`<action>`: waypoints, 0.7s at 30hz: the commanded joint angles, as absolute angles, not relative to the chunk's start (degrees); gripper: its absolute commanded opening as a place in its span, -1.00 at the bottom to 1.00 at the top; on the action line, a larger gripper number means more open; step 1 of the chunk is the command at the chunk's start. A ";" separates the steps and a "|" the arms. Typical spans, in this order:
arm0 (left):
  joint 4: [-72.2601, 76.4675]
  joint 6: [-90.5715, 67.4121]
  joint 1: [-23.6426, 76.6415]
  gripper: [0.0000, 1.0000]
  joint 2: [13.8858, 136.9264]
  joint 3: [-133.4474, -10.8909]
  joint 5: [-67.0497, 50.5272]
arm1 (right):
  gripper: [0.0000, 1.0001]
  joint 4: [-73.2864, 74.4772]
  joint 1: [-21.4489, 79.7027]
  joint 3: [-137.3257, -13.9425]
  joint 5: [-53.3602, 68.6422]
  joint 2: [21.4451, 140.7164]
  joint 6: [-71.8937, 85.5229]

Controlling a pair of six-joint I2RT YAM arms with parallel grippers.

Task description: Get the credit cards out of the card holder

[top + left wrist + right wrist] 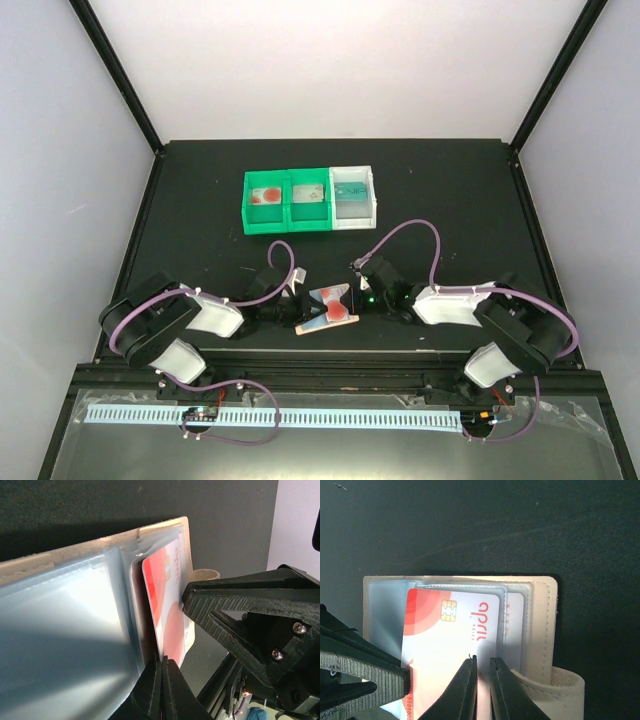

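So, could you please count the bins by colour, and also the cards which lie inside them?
Green bins: 2
White bin: 1
Cards in the bins: 3
Total: 6

Tan card holder; white card w/ red circles.

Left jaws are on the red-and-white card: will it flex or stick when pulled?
Probably stiff: the card looks flat despite the pinch. Likely some drag, as a clear sleeve of the card holder overlaps its edge. Glossy face might slip.
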State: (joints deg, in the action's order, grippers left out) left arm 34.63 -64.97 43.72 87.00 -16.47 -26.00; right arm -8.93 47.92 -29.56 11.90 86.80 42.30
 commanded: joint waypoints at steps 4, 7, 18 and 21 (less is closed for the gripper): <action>36.82 -63.89 44.31 -0.97 85.34 -15.57 -25.53 | -0.83 -4.52 48.79 -27.33 10.90 87.32 42.53; 36.52 -63.68 44.31 -0.97 84.96 -15.10 -25.82 | -0.84 -4.58 48.87 -27.42 10.90 87.45 42.44; 33.03 -62.93 43.90 -0.97 80.97 -13.05 -24.80 | -0.84 -4.21 48.87 -27.40 10.05 86.96 42.37; 31.59 -62.89 43.73 -0.97 79.63 -12.63 -24.40 | -0.83 -4.38 48.87 -27.50 10.09 87.16 42.43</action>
